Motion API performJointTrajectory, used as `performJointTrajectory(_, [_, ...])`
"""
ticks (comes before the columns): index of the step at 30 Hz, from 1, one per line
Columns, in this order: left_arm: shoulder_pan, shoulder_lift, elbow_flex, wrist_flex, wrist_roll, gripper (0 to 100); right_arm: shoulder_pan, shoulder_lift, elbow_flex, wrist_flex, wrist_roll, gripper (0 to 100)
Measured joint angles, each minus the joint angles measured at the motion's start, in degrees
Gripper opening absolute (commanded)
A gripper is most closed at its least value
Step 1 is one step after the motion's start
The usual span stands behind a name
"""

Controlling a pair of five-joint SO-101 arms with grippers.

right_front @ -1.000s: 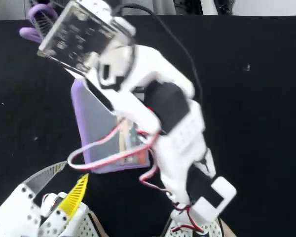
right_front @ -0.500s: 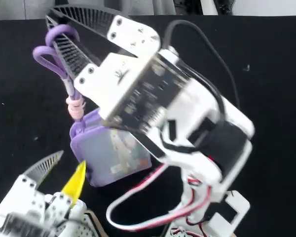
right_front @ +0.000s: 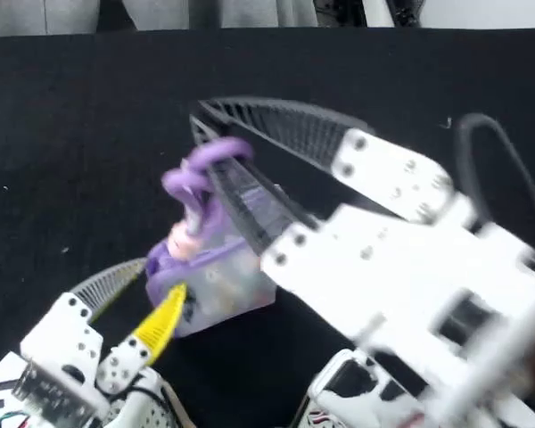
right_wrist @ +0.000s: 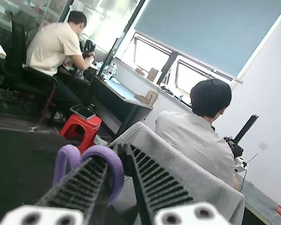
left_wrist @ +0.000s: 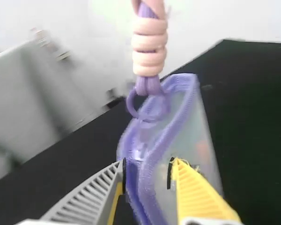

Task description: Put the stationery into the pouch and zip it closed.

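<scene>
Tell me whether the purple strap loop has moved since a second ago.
Yes: the purple strap loop has shifted right and nearer, away from the table's far edge.

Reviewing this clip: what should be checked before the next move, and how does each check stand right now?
1. left gripper clamped on pouch: not yet, jaws still open on either side of its edge.
2. right gripper holding pull loop: ok, loop sits between its jaws.
3. beaded cord straight from loop to pouch: ok.
4. Zip fully closed: cannot tell.
5. Stationery inside pouch: cannot tell.
</scene>
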Motion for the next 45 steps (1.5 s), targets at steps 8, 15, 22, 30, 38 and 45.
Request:
performJointTrajectory(8, [6.77, 0.00, 4.04, -1.49, 0.00, 17, 0.00, -4.22, -0.18, 2.20, -1.32, 1.1])
performJointTrajectory(15, [6.86, 0.00, 3.34, -2.20, 0.00, 17, 0.09, -4.22, -0.18, 3.52, -1.32, 1.1])
performJointTrajectory(22, [6.86, 0.00, -7.74, 4.92, -0.44, 17, 0.00, -4.22, -0.18, 4.66, -1.32, 1.1])
performJointTrajectory(30, [6.86, 0.00, -6.24, 7.65, -3.34, 17, -0.09, -4.22, -0.18, 4.75, -1.32, 1.1])
performJointTrajectory(38, [6.86, 0.00, 3.34, 2.29, -3.16, 17, 0.00, -4.22, -0.18, 4.75, -1.32, 1.1])
performJointTrajectory(45, [7.21, 0.00, 5.98, -0.88, -3.52, 17, 0.09, -4.22, -0.18, 5.54, -1.32, 1.1])
